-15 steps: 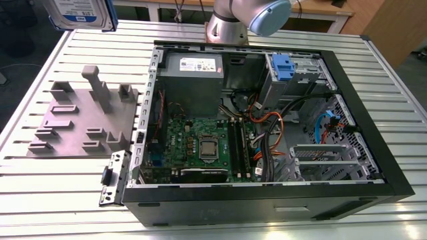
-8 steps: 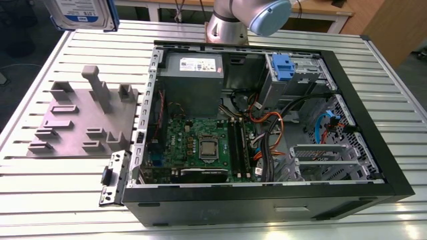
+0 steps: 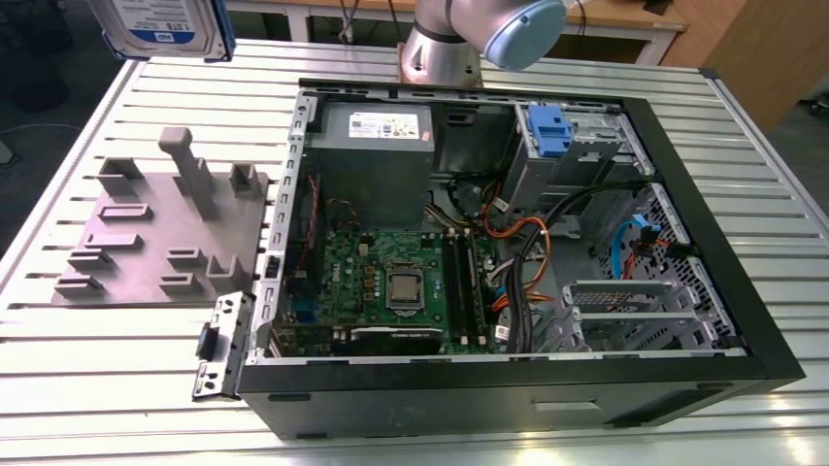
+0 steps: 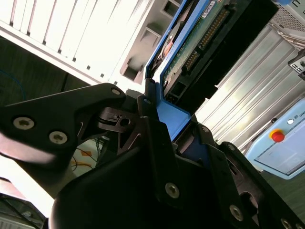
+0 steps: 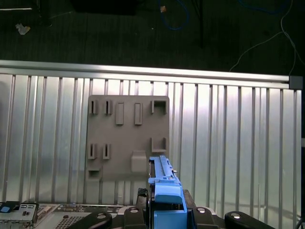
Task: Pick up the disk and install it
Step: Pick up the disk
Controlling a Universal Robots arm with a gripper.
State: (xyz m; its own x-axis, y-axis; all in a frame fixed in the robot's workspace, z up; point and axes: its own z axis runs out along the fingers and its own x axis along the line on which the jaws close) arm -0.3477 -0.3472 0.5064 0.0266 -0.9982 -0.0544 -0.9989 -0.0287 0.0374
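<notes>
Between the black fingers (image 4: 148, 128) of the pincer (image 4: 174, 128), in the second wrist view, we are seeing the blue carrier bracket (image 4: 177, 114) of the disk (image 4: 190, 45): the pincer is clamping tight on that bracket, and the disk's green circuit board (image 4: 200, 38) is facing the camera. In the first wrist view the bracket's blue edge is standing up from the pincer, with the grey holder plate (image 5: 127, 138) and the slatted tabletop (image 5: 228, 143) lying beyond it. In the exterior view we are finding the disk (image 3: 162, 24) at eleven o'clock of the picture, its white-and-blue label showing, hanging over the tabletop's corner and well apart from the open computer case (image 3: 725, 320). The grey holder plate is lying at nine o'clock from the case, just beside it, and the arm's base (image 3: 441, 53) is standing at twelve o'clock from it. Inside the case a blue clip (image 3: 549, 131) is sitting toward one o'clock and a silver cage (image 3: 635, 316) toward four o'clock.
</notes>
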